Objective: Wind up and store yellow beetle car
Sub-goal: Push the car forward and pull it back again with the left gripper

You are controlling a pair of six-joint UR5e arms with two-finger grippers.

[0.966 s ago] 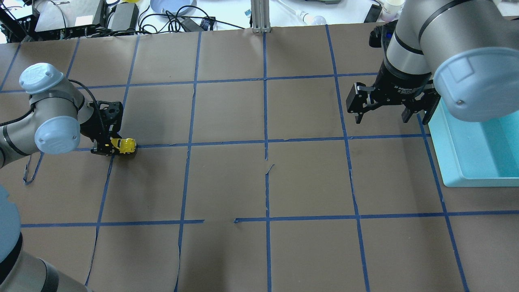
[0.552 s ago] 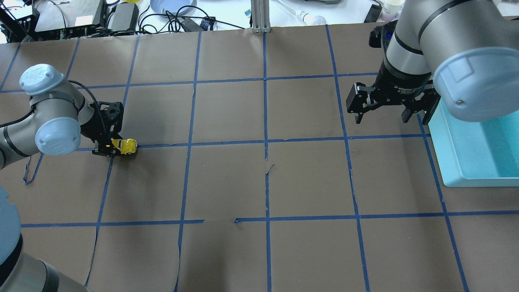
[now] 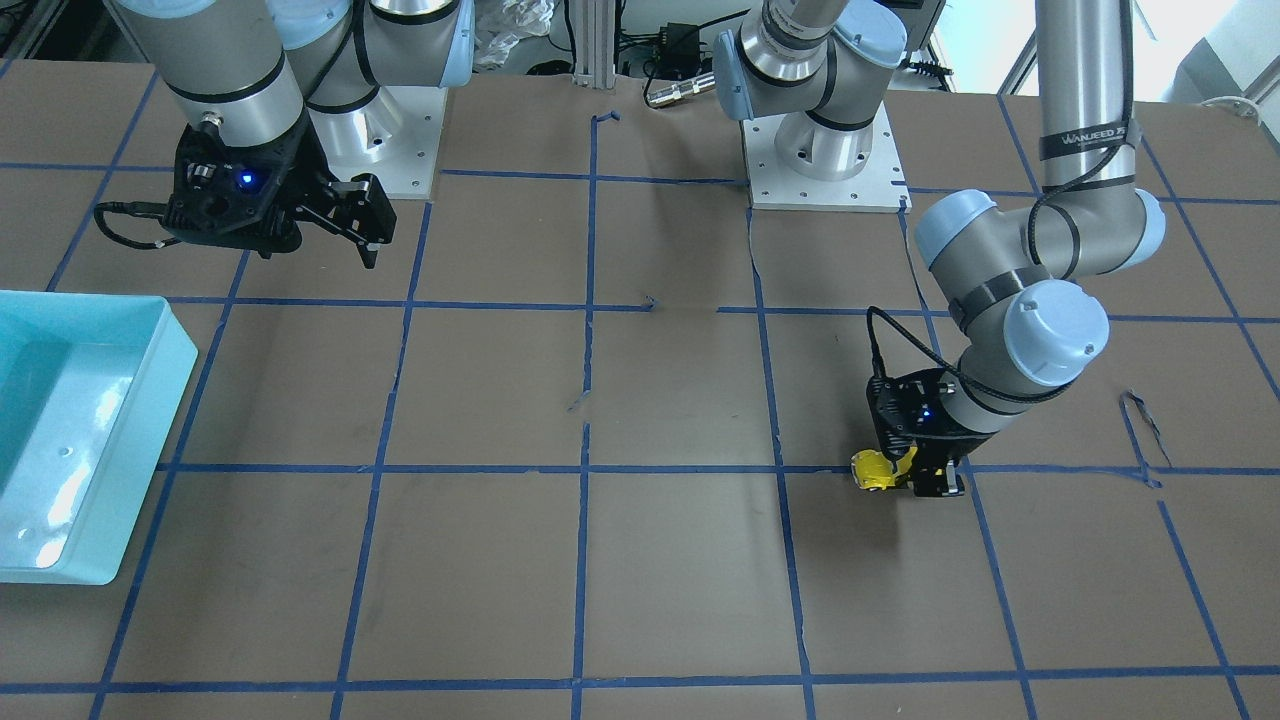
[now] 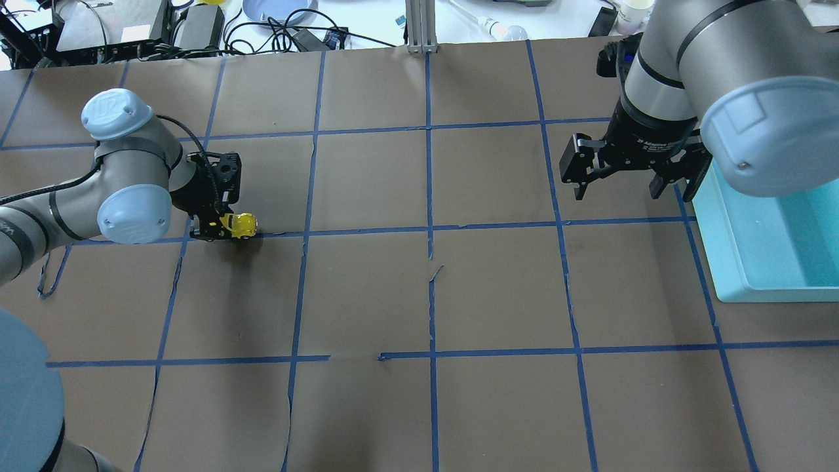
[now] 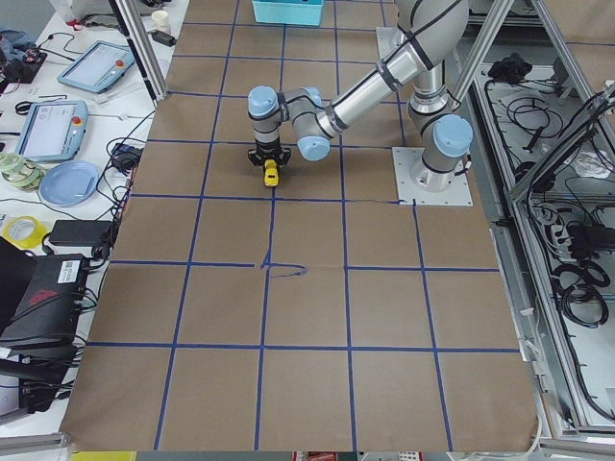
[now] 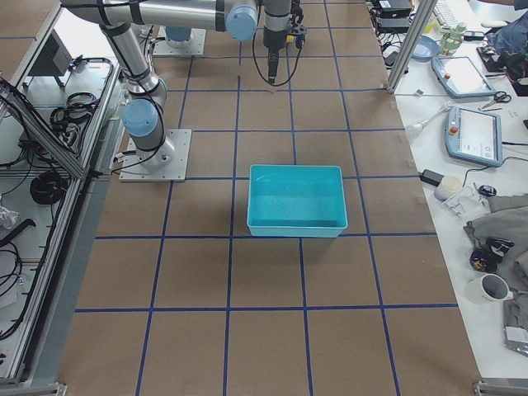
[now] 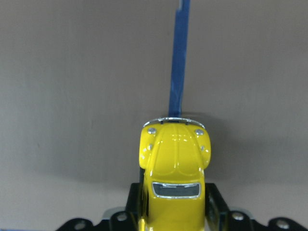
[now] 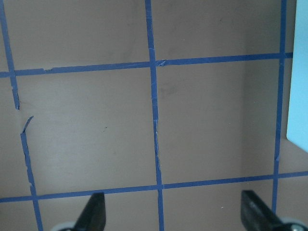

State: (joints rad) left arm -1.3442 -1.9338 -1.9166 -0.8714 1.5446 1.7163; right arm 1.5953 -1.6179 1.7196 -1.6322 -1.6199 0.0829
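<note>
The yellow beetle car point(image 4: 241, 225) is held by its rear in my left gripper point(image 4: 219, 226), which is shut on it, low over a blue tape line at the table's left. The car points away from the gripper, toward the table's middle. The left wrist view shows its hood and windshield point(image 7: 175, 168) between the fingers, and the front-facing view shows the car point(image 3: 872, 470) in the left gripper point(image 3: 915, 472). I cannot tell whether its wheels touch the table. My right gripper point(image 4: 632, 187) is open and empty, hovering at the far right beside the teal bin point(image 4: 727, 249).
The teal bin point(image 3: 130, 440) is open-topped and holds nothing that I can see. The brown paper table cover has a blue tape grid point(image 4: 429, 229). Cables, a plate and devices lie beyond the far edge point(image 4: 262, 19).
My left arm has moved right and slightly away along the tape line, carrying the car with it. The right arm has not moved.
</note>
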